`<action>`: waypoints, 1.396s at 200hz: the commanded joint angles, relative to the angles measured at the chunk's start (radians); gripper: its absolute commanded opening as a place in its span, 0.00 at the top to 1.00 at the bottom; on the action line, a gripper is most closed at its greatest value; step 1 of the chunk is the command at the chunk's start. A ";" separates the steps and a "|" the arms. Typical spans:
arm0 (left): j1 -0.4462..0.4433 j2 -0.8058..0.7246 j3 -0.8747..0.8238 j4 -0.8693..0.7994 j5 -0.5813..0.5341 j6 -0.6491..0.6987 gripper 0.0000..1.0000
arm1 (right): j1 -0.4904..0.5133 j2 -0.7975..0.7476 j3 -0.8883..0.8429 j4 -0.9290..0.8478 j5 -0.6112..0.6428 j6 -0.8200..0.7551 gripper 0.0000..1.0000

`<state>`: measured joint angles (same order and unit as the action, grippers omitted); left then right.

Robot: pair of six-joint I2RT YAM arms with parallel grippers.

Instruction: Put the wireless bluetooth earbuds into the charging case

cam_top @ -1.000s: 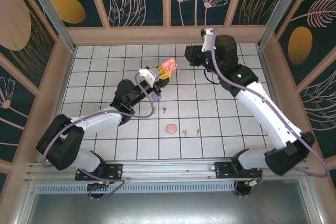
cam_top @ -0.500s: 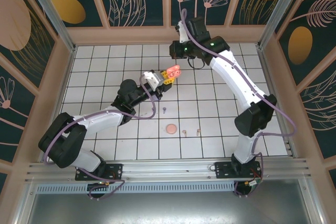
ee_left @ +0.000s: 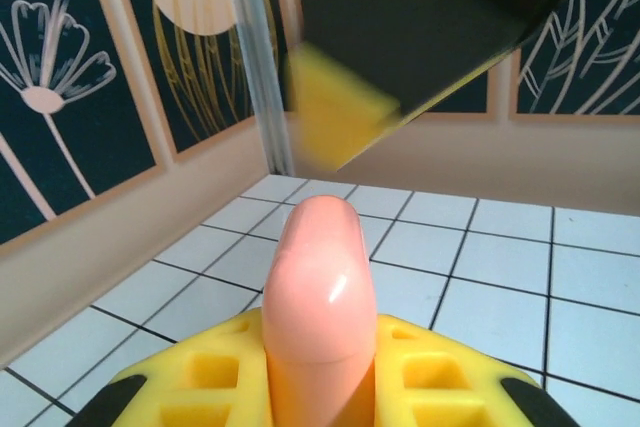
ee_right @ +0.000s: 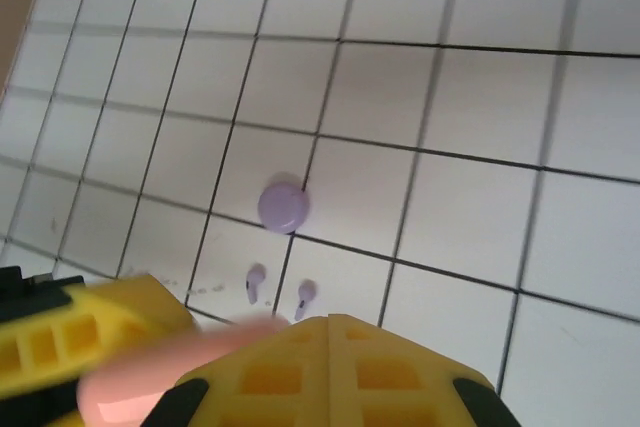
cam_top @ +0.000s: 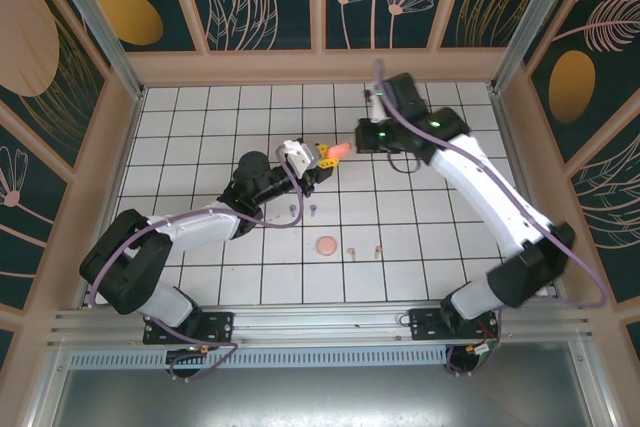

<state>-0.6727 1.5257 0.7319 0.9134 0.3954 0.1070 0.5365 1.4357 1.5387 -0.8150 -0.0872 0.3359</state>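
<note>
Earbuds (cam_top: 351,250) lie on tiles (cam_top: 420,237); L pincer (cam_top: 326,154) grips pink case (cam_top: 339,150).

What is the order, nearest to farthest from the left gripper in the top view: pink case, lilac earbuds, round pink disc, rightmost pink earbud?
From the left gripper:
1. pink case, held in its fingers.
2. lilac earbuds, on the tiles toward the bases.
3. round pink disc, nearer the bases.
4. rightmost pink earbud, right of the disc.
</note>
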 commanded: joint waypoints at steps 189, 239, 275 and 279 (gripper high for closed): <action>0.010 0.805 0.920 -0.927 0.106 -0.559 0.77 | -0.083 -0.244 -0.608 0.418 0.076 0.328 0.52; 0.011 0.835 0.971 -1.017 0.044 -0.511 0.62 | -0.057 -0.242 -0.592 0.397 0.096 0.316 0.43; 0.013 0.800 0.987 -1.080 -0.038 -0.448 0.52 | -0.025 -0.267 -0.583 0.353 0.138 0.317 0.35; 0.015 0.793 0.984 -1.083 -0.049 -0.441 0.50 | -0.020 -0.270 -0.582 0.347 0.146 0.319 0.34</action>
<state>-0.6659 2.3440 1.6913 -0.0902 0.4320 -0.3950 0.4866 1.1919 0.9157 -0.4255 -0.0002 0.6613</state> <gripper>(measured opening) 0.456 0.631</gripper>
